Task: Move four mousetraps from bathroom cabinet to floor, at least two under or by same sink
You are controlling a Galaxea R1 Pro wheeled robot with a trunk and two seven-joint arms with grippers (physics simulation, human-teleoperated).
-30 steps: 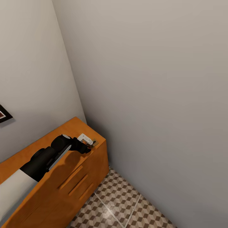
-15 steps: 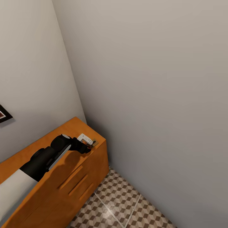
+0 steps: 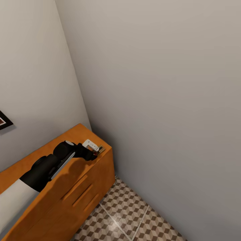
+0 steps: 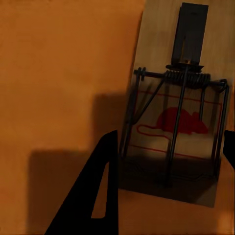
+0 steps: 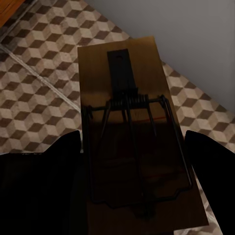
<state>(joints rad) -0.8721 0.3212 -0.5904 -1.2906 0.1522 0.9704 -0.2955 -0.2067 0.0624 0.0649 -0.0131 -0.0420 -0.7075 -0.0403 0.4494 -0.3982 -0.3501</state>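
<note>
One mousetrap (image 4: 174, 132) is seen on the cabinet (image 3: 72, 187) top near its corner end, by the wall (image 3: 160, 83). The left hand (image 3: 94, 154) is stretched over that corner, and in the left wrist view the trap lies flat between its two dark fingers (image 4: 95, 191), which are spread to either side of the board; whether they touch it cannot be told. A second mousetrap (image 5: 137, 132) is gripped in the right hand (image 5: 132, 191), the fingers pressed to its long edges, and is held above the patterned floor (image 5: 39, 88) beside the wall's foot.
</note>
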